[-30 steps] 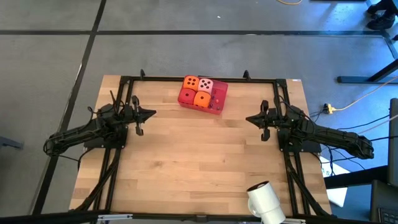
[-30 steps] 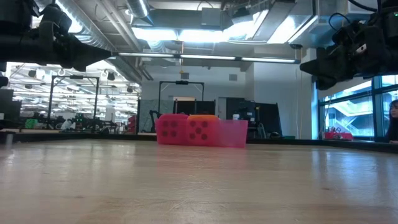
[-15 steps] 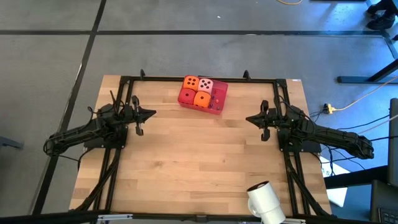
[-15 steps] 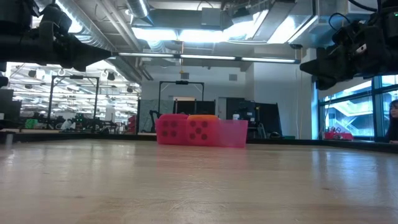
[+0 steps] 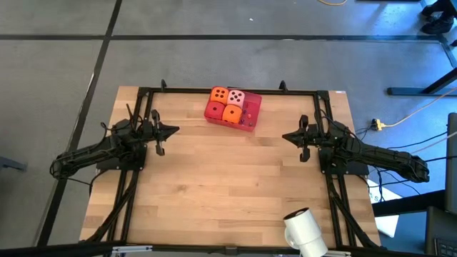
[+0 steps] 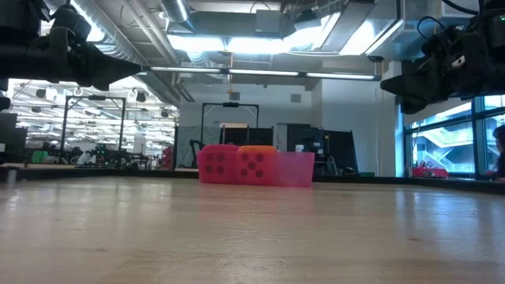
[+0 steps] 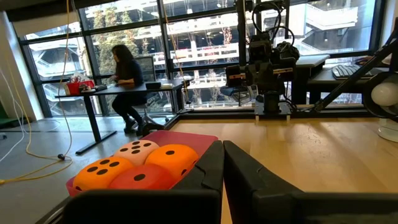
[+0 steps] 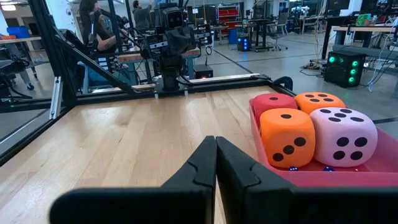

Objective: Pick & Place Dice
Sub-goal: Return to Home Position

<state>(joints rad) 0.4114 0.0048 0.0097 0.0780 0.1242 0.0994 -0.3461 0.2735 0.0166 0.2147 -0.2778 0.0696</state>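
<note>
Four dice [image 5: 226, 104] packed two by two and touching, in the left end of a pink-red tray [image 5: 253, 108], close to the far edge of the table [image 5: 228, 185] and about midway along it. As cubes, no long axis of their own. Long side of the tray along that far edge, skewed a little. All four flat on a face, none tipped.

Soft-looking, with rounded corners and dark pips. Far row: far orange die [image 5: 219, 93] on the left, pale pink die [image 5: 237, 98] on the right. Near row: red die [image 5: 213, 109] on the left, near orange die [image 5: 231, 113] on the right. Near orange die with one pip up and three toward the right edge; pale pink die with four toward that edge (plain in the right wrist view). A few tiny beads [image 8: 292, 167] on the tray floor just beside them.

Left claw [image 5: 173, 130] raised above the left part of the table, pointing across it, fingers pressed together on nothing. Right claw [image 5: 286, 137] likewise above the right part, facing back, pressed together and empty. Both well apart from the tray, with plain wood boards between.

Black frame [image 5: 228, 90] around the table edges. White rounded thing [image 5: 303, 228] at the near edge, toward the right corner. Person [image 7: 127, 78] seated at a desk in the room beyond
</note>
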